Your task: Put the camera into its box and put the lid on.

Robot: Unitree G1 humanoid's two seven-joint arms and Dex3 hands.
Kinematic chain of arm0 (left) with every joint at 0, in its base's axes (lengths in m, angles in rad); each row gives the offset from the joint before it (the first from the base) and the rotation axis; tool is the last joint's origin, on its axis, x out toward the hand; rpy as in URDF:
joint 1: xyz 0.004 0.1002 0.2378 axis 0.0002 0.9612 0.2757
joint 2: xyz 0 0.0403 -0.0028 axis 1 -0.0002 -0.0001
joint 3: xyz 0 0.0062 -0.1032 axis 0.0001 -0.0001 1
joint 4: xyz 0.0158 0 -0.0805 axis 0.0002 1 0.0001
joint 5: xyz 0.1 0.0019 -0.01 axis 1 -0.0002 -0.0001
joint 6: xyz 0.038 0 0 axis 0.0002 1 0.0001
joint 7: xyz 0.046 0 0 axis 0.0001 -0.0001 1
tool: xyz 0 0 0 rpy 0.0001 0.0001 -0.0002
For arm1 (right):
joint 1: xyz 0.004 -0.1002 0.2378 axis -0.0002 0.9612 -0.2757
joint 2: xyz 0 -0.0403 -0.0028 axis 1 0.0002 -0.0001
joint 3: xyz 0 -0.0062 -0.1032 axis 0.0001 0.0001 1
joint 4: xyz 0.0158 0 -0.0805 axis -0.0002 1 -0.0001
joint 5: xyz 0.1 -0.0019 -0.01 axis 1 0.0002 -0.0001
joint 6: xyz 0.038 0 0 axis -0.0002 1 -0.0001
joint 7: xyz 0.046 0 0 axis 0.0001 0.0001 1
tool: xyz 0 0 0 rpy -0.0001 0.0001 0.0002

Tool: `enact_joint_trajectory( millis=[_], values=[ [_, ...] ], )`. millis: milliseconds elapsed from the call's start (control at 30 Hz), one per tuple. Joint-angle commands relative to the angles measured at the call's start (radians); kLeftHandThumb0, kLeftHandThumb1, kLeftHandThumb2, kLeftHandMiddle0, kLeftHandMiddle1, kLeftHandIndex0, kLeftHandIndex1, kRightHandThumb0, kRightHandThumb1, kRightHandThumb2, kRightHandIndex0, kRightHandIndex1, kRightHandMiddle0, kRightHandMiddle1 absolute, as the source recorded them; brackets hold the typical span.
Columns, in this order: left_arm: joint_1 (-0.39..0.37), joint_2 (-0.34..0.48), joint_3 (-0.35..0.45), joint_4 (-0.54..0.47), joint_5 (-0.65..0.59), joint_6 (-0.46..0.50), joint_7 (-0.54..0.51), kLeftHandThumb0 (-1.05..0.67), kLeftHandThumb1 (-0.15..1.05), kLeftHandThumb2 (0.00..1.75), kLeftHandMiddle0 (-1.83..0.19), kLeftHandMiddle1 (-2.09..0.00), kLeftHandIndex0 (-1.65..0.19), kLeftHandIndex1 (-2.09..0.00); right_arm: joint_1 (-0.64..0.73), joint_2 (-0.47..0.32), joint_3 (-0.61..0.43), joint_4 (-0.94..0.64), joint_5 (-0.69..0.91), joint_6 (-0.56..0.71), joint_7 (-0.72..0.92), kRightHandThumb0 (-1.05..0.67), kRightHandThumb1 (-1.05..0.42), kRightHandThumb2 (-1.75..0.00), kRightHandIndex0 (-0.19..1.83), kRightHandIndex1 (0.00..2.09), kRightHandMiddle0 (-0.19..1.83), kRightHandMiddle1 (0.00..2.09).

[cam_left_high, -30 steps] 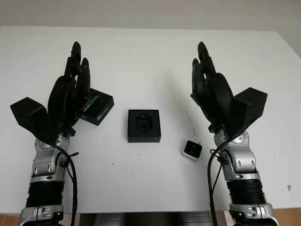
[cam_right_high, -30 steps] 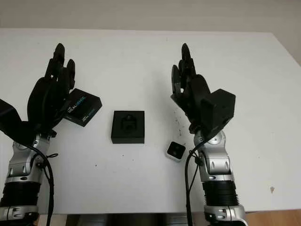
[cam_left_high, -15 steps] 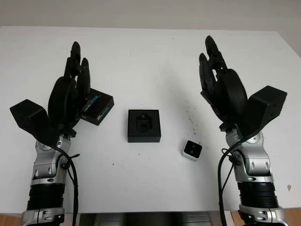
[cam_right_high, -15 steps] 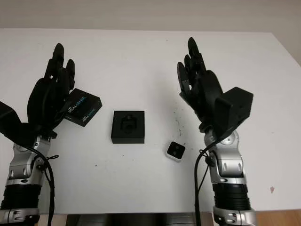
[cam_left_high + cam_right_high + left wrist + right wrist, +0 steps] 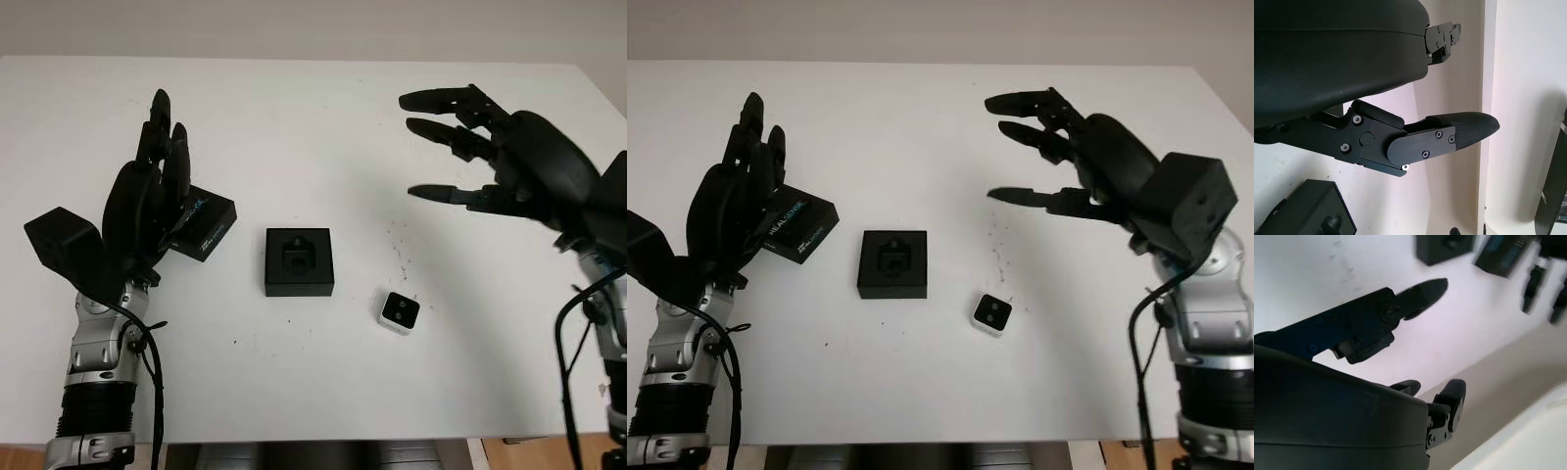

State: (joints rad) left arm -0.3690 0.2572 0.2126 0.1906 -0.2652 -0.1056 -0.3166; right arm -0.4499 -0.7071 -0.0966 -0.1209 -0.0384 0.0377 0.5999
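A white desk point(image 5: 294, 117) spreads across the whole scene, its far edge meeting a pale wall point(image 5: 294, 24). A scatter of small dark specks point(image 5: 397, 245) marks the desk surface right of centre.

Looks like a lab or robot test room. Plain white bench point(image 5: 313, 117), bare but for a few small items: an open black box point(image 5: 299, 260), its lid point(image 5: 206, 223) and a small white camera point(image 5: 400, 312). Pale blank wall point(image 5: 313, 24) behind the far edge. No household clutter or shop fittings.
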Motion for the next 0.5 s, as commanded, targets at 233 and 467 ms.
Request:
enact_joint_trajectory(
  millis=[233,467],
  values=[
    [-0.003,0.007,0.002,-0.002,0.001,-0.007,-0.003,-0.76,1.05,0.62,0.19,0.0,0.19,0.0,-0.073,-0.213,0.098,-0.038,-0.212,-0.21,0.135,-0.44,-0.8,-0.06,0.4,0.11,0.38,0.23],
    [-0.005,0.009,0.003,-0.001,0.002,-0.002,-0.002,-0.76,1.05,0.62,0.19,0.0,0.19,0.0,-0.087,-0.257,0.141,-0.059,-0.27,-0.324,0.188,-0.29,-0.77,-0.05,0.42,0.09,0.49,0.14]
  ],
)
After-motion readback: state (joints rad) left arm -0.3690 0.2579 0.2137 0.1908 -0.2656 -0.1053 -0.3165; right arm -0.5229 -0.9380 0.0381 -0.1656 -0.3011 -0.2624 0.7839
